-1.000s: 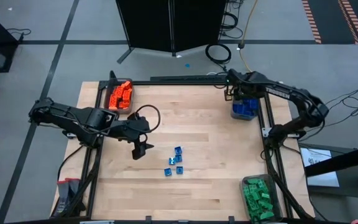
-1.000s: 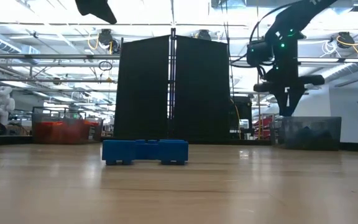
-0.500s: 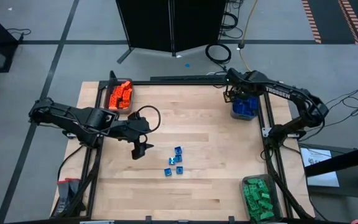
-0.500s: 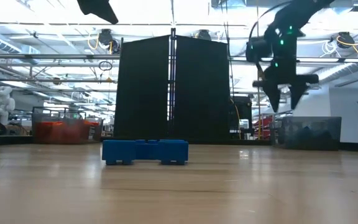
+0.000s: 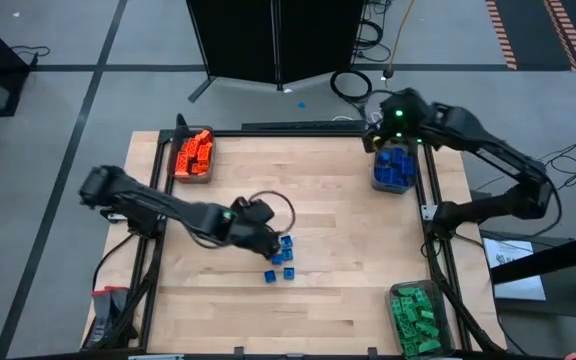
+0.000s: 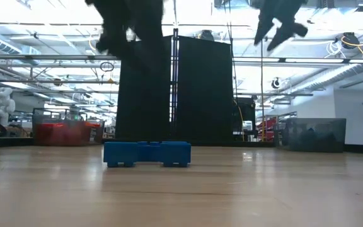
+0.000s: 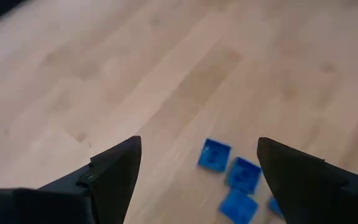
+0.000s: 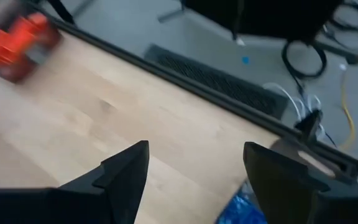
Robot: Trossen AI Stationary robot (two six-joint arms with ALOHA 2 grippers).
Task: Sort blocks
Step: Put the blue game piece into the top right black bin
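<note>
Blocks (image 5: 282, 258) in blue lie loose in a tight cluster near the middle of the tabletop (image 5: 338, 220), and the left pincer (image 7: 197, 171) hangs just beside them with its fingers spread wide and empty. Coming down on so close a bunch, it could knock a neighbour aside or pinch two at once. The right pincer (image 8: 194, 165), also wide and empty, hovers near the bin of blue blocks (image 5: 391, 170) at the far right corner.

Small blue studded plastic bricks (image 5: 282, 258) lie loose near the middle of the pale wooden table (image 5: 348, 270); the left gripper (image 5: 268, 243) hangs just beside them on their left; far-left corner, a bin of orange bricks (image 5: 193, 154); far-right corner, a bin of blue bricks (image 5: 392, 171), the right gripper (image 5: 388, 125) above its far edge; near-right corner, a bin of green bricks (image 5: 414, 318).
</note>
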